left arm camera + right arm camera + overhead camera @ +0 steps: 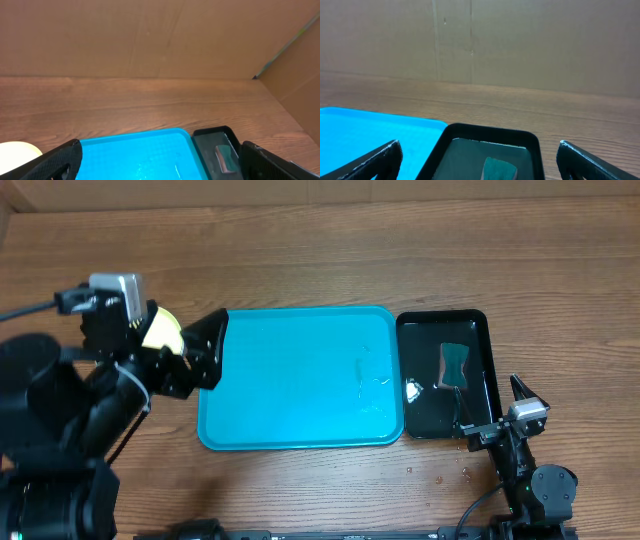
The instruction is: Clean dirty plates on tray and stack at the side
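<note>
The bright cyan tray (300, 380) lies mid-table with nothing on it but thin wet streaks (375, 380). Only one of the dirty plates shows: a pale yellow-green one (162, 330), mostly hidden under my left arm, left of the tray. Its rim also peeks into the left wrist view (17, 150). My left gripper (218, 350) hangs open at the tray's left edge, with the tray (140, 155) seen between its fingers and nothing held. At the lower right my right gripper (500, 408) stands open and empty beside the black tray (445, 320).
The glossy black tray (490, 135) touches the cyan tray's right side and holds a green sponge (456, 365) in shallow water. A few droplets (440, 475) dot the wood in front of it. Cardboard walls (150, 35) close off the back and the right side.
</note>
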Controlling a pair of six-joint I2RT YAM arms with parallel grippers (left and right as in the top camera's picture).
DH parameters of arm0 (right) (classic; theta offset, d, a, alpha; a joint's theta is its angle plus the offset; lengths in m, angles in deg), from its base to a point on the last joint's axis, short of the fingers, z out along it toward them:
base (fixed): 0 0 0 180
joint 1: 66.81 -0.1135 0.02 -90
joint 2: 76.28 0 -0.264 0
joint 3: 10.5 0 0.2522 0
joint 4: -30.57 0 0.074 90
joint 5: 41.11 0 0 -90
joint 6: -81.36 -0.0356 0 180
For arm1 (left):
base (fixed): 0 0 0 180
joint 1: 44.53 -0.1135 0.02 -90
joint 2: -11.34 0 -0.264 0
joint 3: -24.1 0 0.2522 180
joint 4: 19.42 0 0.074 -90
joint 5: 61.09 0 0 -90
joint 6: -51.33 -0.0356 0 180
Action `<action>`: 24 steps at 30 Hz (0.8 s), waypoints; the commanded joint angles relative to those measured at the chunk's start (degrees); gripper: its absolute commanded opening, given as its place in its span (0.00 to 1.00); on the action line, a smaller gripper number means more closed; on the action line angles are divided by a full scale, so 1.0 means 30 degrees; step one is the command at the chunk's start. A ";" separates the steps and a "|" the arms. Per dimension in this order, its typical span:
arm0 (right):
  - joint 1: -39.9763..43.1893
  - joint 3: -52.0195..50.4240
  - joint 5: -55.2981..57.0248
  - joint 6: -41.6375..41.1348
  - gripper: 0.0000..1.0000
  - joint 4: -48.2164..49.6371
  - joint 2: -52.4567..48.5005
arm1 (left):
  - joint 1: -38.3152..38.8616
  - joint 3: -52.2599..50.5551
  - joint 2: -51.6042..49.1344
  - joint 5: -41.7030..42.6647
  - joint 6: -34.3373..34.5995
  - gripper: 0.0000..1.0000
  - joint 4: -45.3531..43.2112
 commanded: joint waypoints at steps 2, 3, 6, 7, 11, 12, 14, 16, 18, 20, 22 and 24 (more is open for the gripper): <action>-0.0102 -0.0204 -0.0102 0.0080 1.00 0.0109 0.0189 | 0.0029 -0.0029 0.0801 0.0204 -0.0408 1.00 0.1093; -0.0102 -0.0204 -0.0102 0.0080 1.00 0.0109 0.0189 | 0.0029 -0.0036 0.1064 0.0204 -0.0408 1.00 0.1457; -0.0102 -0.0204 -0.0102 0.0080 1.00 0.0109 0.0189 | 0.0029 -0.0117 0.2025 0.0211 -0.0408 1.00 0.2805; -0.0102 -0.0204 -0.0102 0.0080 1.00 0.0109 0.0189 | 0.0029 -0.0189 0.2317 0.0204 -0.0408 1.00 0.3067; -0.0102 -0.0204 -0.0102 0.0080 1.00 0.0109 0.0189 | 0.0029 -0.0532 0.3789 0.0197 -0.0415 1.00 0.4845; -0.0102 -0.0204 -0.0102 0.0080 1.00 0.0109 0.0189 | 0.0029 -0.0685 0.4226 0.0204 -0.0415 1.00 0.5158; -0.0102 -0.0204 -0.0102 0.0080 1.00 0.0109 0.0189 | 0.0029 -0.1355 0.5413 0.0204 -0.0408 1.00 0.5821; -0.0102 -0.0204 -0.0102 0.0080 1.00 0.0109 0.0189 | 0.0029 -0.2142 0.6433 0.0211 -0.0408 1.00 0.6098; -0.0102 -0.0204 -0.0102 0.0087 1.00 0.0109 0.0189 | 0.0029 -0.3271 0.7672 0.0211 -0.0408 1.00 0.6156; -0.0102 -0.0204 -0.0102 0.0080 1.00 0.0109 0.0189 | 0.0029 -0.4554 0.9071 0.0189 -0.0415 1.00 0.6084; -0.0102 -0.0204 -0.0102 0.0080 1.00 0.0109 0.0189 | 0.0029 -0.5727 1.0338 0.0197 -0.0408 1.00 0.5756; -0.0102 -0.0204 -0.0102 0.0080 1.00 0.0109 0.0189 | 0.0029 -0.7111 1.1737 0.0211 -0.0393 1.00 0.5034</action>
